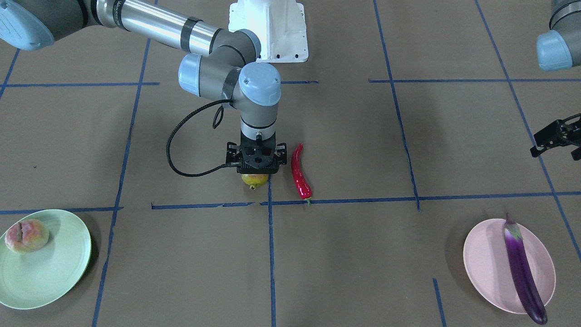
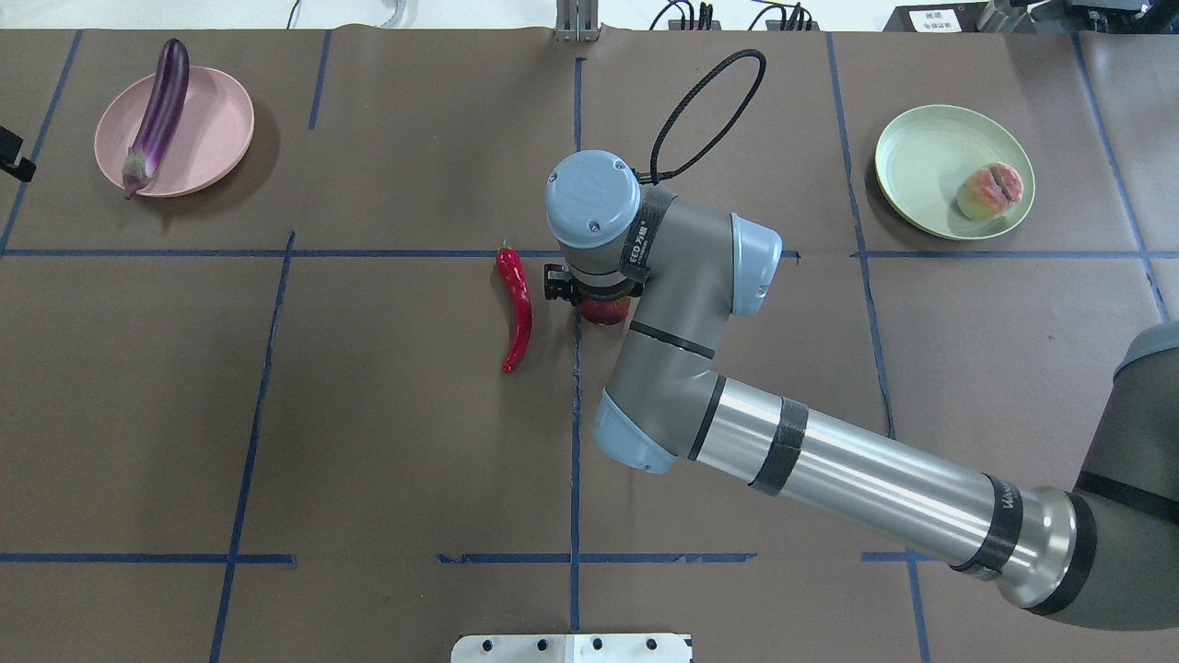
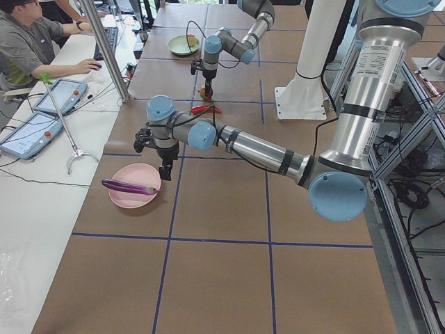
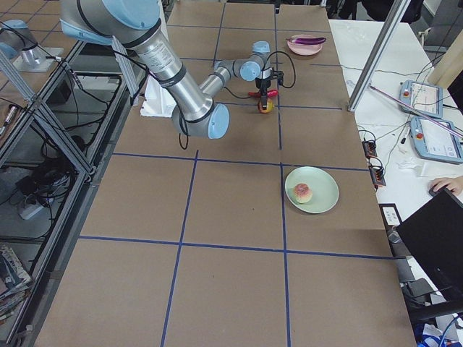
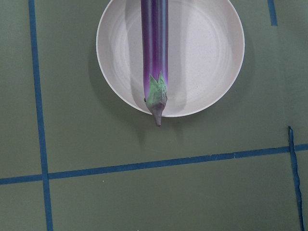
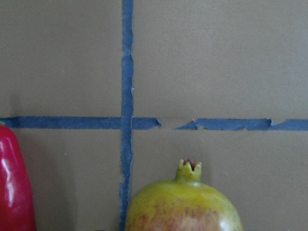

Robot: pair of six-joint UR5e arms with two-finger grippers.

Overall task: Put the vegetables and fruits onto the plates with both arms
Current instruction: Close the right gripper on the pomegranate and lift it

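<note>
The red-and-yellow-green pomegranate (image 1: 254, 180) sits at mid-table. My right gripper (image 1: 256, 169) is lowered straight over it. Its fingers are hidden, so I cannot tell whether they grip. The right wrist view shows the pomegranate (image 6: 183, 207) close below, crown up. The red chili pepper (image 1: 299, 175) lies just beside it on the table. The purple eggplant (image 1: 522, 268) lies across the pink plate (image 1: 488, 259). The peach (image 1: 26, 235) sits on the green plate (image 1: 50, 272). My left gripper (image 1: 556, 136) hovers near the pink plate, empty. Its jaws stand open.
The white base block (image 1: 268, 29) stands at the robot's edge of the table. Blue tape lines cross the brown table cover. An operator (image 3: 28, 42) sits at a side desk with tablets beyond the plates' edge of the table.
</note>
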